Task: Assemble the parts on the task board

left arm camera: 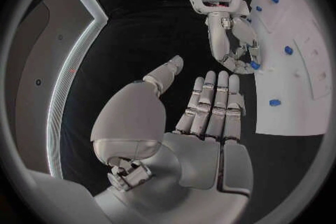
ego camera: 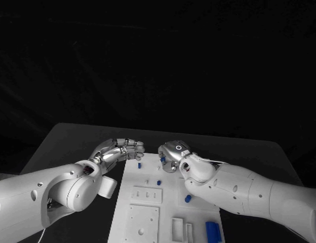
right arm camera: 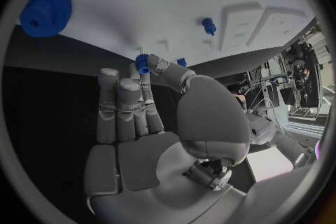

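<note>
- The task board [ego camera: 147, 200] lies on the black tabletop [ego camera: 70, 139], and both hands sit at its far end, close together.
- The left hand [ego camera: 120, 150] hovers at the board's far corner with its fingers [left arm camera: 210, 102] straight and side by side, thumb held apart, nothing in it — an empty, spread hand with the black tabletop just beyond its fingertips.
- The right hand [ego camera: 174, 154] is close beside the left one, bent over the board's far edge; it pinches a small blue part [right arm camera: 143, 63] between thumb and a fingertip, the other fingers lying straight alongside.
- Just past the right hand's fingertips a blue peg [right arm camera: 209, 26] stands on the white surface, next to raised rectangular blocks.
- Well off to the side of that hand a large blue gear [right arm camera: 46, 8] rests near the board's edge.
- Nearer the robot than both hands, a long blue piece [ego camera: 212, 232] lies at the board's near end.
</note>
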{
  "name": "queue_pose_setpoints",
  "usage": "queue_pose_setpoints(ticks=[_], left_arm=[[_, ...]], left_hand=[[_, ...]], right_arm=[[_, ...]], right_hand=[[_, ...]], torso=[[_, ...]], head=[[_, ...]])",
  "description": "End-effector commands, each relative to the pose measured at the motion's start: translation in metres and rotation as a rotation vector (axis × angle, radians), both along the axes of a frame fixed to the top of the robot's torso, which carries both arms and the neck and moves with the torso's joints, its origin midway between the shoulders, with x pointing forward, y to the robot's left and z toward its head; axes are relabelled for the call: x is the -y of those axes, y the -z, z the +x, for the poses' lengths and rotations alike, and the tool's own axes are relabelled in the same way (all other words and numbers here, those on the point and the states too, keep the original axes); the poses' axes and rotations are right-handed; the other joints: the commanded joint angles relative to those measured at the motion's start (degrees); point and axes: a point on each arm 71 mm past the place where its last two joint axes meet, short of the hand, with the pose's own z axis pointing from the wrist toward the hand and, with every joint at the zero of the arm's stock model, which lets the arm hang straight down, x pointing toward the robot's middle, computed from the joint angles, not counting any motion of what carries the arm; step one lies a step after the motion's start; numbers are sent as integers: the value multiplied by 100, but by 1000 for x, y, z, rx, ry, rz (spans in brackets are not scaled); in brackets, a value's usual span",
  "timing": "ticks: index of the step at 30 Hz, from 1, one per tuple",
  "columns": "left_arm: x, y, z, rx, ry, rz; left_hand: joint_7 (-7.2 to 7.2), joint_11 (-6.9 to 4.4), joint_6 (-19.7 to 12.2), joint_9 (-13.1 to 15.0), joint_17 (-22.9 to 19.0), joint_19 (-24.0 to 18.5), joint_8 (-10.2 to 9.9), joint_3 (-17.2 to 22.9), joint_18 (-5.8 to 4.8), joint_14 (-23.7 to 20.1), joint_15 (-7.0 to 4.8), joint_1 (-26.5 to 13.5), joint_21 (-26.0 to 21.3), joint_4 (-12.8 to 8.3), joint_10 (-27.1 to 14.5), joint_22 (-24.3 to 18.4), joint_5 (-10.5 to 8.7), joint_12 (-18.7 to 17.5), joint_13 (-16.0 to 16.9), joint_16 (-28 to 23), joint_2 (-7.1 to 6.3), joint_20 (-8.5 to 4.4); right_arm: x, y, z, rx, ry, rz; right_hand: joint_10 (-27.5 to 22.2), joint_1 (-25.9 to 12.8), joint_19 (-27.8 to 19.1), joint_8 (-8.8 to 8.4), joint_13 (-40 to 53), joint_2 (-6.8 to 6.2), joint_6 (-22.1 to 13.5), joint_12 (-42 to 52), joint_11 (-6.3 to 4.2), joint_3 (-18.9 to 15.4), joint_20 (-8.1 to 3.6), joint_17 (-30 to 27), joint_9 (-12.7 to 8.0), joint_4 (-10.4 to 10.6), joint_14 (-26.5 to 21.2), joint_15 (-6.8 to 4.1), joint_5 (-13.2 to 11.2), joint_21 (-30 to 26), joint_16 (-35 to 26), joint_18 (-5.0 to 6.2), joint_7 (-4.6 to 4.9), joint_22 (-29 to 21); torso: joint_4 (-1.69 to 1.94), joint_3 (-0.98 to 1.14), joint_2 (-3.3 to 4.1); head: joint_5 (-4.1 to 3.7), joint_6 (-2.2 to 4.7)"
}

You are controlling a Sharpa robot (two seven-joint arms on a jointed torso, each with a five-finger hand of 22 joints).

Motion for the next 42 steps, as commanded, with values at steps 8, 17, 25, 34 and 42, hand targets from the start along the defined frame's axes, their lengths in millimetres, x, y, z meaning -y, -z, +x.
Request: queue_pose_setpoints(ticks=[8,17,25,34,42], left_arm=[[-1,-5,1,14,0,-7],[-2,-8,3,22,-2,-6],[-4,-12,4,29,-7,-4],[-5,-12,5,29,-13,-2],[-5,-12,4,30,-11,-2]], left_hand=[[154,29,-18,-9,-8,-34,-40,-7,95,-29,4,-59,-23,-37,-15,119,-24,-40,-5,-20,14,18],[154,28,-19,-10,-9,-36,-43,-4,93,-32,3,-58,-24,-47,-15,120,-24,-46,-5,-23,8,17],[154,28,-18,-10,-10,-36,-44,-1,92,-32,3,-57,-24,-52,-14,120,-24,-48,-5,-24,7,16],[154,28,-17,-10,-10,-36,-45,3,92,-32,3,-54,-24,-58,-12,120,-24,-52,-5,-25,6,15],[154,27,-16,-10,-11,-37,-46,6,91,-34,2,-53,-24,-64,-12,121,-24,-55,-4,-28,3,15]], right_arm=[[-3,1,4,-6,27,-6],[-2,5,8,-18,43,-14],[-7,7,7,-28,32,-8],[-8,5,5,-17,26,9],[-12,6,4,-31,19,5]], right_hand=[[200,29,10,26,22,-6,41,7,-19,40,-45,-6,11,-6,-55,-63,16,46,24,341,-19,118],[193,18,5,18,31,-12,35,-2,-17,45,-44,-9,13,1,-59,-62,16,51,25,341,-16,116],[190,12,2,14,37,-16,32,-7,-16,47,-44,-11,15,4,-61,-60,15,54,26,341,-14,115],[188,11,-2,11,44,-16,30,-11,-15,52,-44,-13,17,5,-63,-60,16,56,26,341,-13,114],[187,11,-4,9,49,-18,31,-14,-15,55,-45,-15,19,3,-65,-60,16,58,27,341,-14,113]], torso=[[-12,-2,22],[-18,-6,28],[-24,-3,26],[-30,-1,23],[-32,-8,26]], head=[[17,18],[15,13],[30,2],[61,-18],[66,-10]])
